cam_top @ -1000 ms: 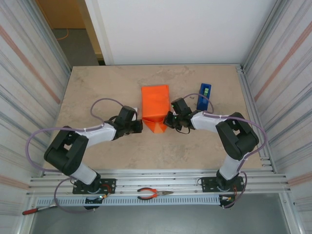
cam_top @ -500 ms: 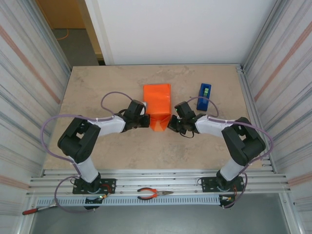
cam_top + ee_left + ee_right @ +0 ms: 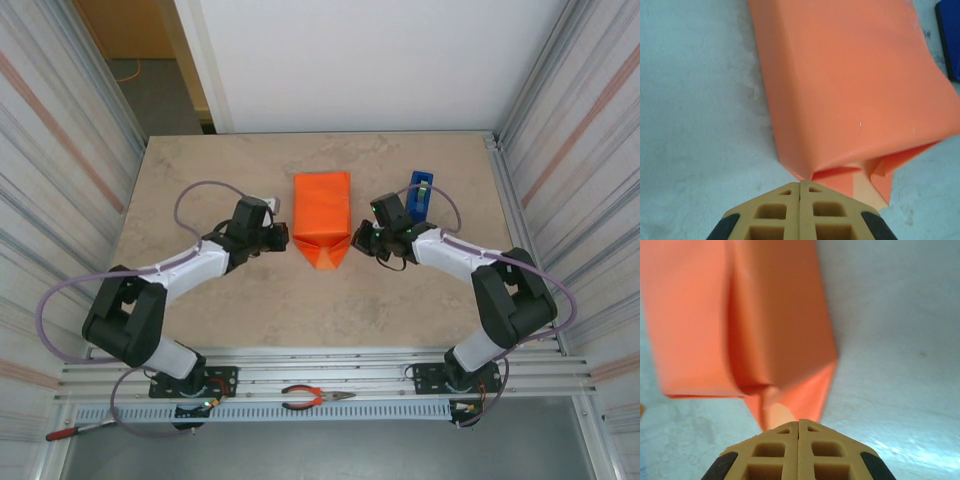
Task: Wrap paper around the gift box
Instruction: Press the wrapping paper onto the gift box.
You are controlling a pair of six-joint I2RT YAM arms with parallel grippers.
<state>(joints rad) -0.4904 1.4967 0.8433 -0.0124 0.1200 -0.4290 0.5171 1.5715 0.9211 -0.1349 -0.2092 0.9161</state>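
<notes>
Step looks like closing the near-end flap point(image 3: 329, 257) of the paper point(image 3: 322, 205): push both side creases in together, tips low, so it folds flat w/o tearing (gift box sits hidden under the paper, centre of the table point(image 3: 200, 190)). Both the left gripper point(image 3: 284, 238) and the right gripper point(image 3: 356, 241) have jaws pinched together, empty; arms reach fwd, angled inward, tips just beside the parcel's near corners.

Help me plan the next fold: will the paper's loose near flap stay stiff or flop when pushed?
Probably floppy: the paper ends in a thin flap lying unsupported. Its creases look sharp, so folds may hold. Likely light, so a push could shift the whole wrap.
</notes>
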